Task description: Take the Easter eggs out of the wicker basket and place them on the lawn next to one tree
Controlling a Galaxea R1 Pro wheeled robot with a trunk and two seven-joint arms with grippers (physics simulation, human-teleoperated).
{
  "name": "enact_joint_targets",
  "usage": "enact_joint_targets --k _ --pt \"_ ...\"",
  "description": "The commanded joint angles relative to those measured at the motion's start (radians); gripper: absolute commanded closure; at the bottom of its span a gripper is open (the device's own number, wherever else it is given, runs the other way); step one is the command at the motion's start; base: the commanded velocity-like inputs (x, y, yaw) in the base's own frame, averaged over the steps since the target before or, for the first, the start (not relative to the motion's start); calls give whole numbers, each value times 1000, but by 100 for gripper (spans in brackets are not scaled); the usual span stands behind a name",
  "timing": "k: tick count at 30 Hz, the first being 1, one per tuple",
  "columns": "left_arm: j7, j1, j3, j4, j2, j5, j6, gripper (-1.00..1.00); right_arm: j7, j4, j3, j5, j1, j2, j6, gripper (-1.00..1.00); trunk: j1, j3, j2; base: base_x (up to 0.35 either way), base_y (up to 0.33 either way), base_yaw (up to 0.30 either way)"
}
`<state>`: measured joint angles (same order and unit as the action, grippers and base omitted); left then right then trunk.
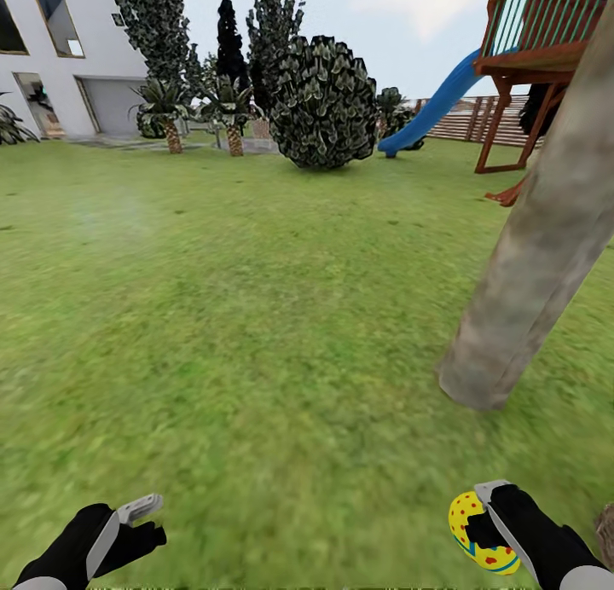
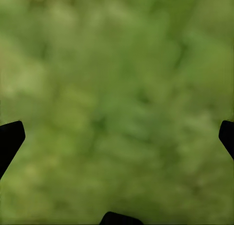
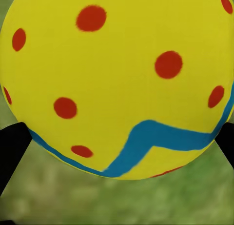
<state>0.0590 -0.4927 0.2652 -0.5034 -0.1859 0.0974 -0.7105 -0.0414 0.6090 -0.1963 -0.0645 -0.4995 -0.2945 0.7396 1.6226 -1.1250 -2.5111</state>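
At the lower right of the head view, the right gripper has its fingers closed around one Easter egg, yellow with red dots and a blue zigzag band. The right wrist view shows that same egg pressed up close between the two dark fingertips, with blurred grass beneath it.

At the lower left, the left gripper hangs over the lawn carrying nothing. In the left wrist view its black fingertips sit at opposite edges of the picture with bare grass between them, so the fingers are spread wide.

The tree rises at the right of the frame, its grey-brown mottled trunk leaning toward the upper right corner, its base planted in the grass just above and near the right gripper. At the very right edge, beside the right arm, a small brownish patch shows; it may be wicker, but I can't tell from so little.

Further back, a round dark-green bush stands in the upper middle, a blue slide and a wooden play tower at the upper right, and a white house at the upper left.
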Motion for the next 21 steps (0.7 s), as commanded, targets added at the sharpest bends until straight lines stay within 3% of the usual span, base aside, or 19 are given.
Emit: enact_joint_targets --k 1,21 --pt "-1 -1 3 -1 0 7 -6 -100 2 1 -6 -6 -1 -2 4 100 0 -5 -1 0 0 0" --pt "-1 0 5 0 1 7 -6 -100 2 1 -6 -6 -1 2 4 100 9 -78 -5 0 0 0"
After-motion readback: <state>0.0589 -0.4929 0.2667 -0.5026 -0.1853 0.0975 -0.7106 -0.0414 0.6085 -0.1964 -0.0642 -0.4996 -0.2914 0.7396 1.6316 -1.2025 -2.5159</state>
